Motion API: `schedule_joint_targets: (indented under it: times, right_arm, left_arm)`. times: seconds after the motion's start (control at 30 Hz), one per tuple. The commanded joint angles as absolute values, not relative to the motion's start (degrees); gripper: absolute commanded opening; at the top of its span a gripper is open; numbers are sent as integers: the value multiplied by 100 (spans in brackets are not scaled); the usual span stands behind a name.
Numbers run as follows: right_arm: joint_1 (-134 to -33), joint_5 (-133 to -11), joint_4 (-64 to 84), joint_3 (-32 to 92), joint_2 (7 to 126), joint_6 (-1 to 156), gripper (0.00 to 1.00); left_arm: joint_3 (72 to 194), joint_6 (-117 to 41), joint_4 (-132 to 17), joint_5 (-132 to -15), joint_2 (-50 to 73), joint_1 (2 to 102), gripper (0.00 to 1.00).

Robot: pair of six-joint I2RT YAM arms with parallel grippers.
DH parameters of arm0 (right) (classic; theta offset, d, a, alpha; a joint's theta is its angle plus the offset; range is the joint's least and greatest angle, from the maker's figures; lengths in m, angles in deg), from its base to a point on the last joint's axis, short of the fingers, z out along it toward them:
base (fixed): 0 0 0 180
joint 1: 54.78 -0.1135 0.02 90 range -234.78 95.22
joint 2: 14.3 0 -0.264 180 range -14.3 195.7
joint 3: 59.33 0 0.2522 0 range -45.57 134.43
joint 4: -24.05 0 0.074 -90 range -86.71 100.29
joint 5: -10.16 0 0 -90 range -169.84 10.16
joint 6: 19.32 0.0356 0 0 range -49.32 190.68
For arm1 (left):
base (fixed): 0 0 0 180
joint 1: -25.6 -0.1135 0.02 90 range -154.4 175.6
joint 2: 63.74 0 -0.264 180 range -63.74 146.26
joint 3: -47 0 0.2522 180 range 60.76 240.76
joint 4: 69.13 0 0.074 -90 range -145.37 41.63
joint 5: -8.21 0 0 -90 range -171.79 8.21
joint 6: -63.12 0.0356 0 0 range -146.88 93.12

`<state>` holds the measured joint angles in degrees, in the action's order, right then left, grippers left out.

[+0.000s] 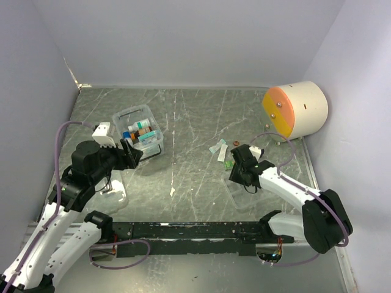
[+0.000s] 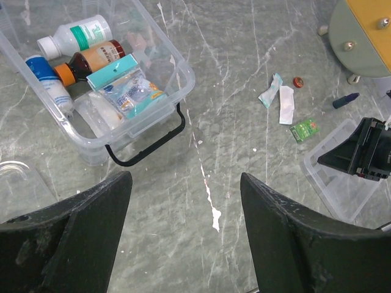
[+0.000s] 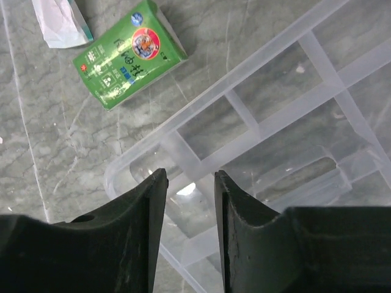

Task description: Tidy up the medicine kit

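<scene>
The medicine kit's clear box stands open at the back left, with bottles and packets inside; it also shows in the left wrist view, with its black wire latch on the near end. The clear divided tray insert lies on the table at the right. My right gripper is slightly open and empty, its jaws straddling a divider at the tray's far left corner. My left gripper is wide open and empty over bare table, just in front of the box.
A green packet, white sachets, a small red cap and a dark blue item lie beyond the tray. The cream-and-orange cylinder sits at the back right. A clear lid-like piece lies by the left arm.
</scene>
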<state>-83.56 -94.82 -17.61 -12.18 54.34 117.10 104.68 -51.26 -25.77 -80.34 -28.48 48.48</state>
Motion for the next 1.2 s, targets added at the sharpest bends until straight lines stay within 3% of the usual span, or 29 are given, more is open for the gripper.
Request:
schedule_joint_targets:
  times: [0.0, 0.4, 0.87, 1.03, 1.17]
  right_arm:
    - [-8332, -8953, -1570, -1439, 5520, 11987, 34]
    - [-9728, -9417, -1276, -1087, 5825, 13845, 30]
    - [-11007, -9604, -613, 923, 8099, 14609, 34]
    - [-11175, -9559, -648, 1700, 8616, 14337, 38]
    - [-11173, -9921, -929, 1802, 8258, 14043, 49]
  left_arm:
    - [10427, -5104, -2593, -7940, -2798, 4881, 82]
    - [10444, -5093, -2593, -7908, -2614, 4881, 81]
    - [10462, -5078, -2557, -7946, -2496, 4881, 80]
    - [10471, -5077, -2530, -7982, -2465, 4881, 80]
    - [10477, -5087, -2531, -8004, -2464, 4881, 80]
